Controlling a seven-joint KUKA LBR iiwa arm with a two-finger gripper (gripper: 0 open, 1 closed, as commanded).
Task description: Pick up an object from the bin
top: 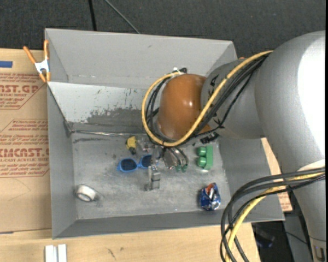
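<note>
I see the gripper (153,177) low over the middle of the grey metal bin (98,100), just beside a small blue plastic piece shaped like a pair of glasses (132,164) lying toward the view's left; whether the pincer is spread or pressed together I cannot tell. A green plastic block (204,157) lies near, on the other side

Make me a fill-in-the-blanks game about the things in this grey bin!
1. The chunky block to the view's right of the gripper is ____.
2. The silvery round thing lies in the bin's lower ____ corner in the view.
3. The crumpled thing in the lower right corner is red and ____.
4. The small piece just above the blue toy is ____.
Missing words: green; left; blue; yellow.
</note>
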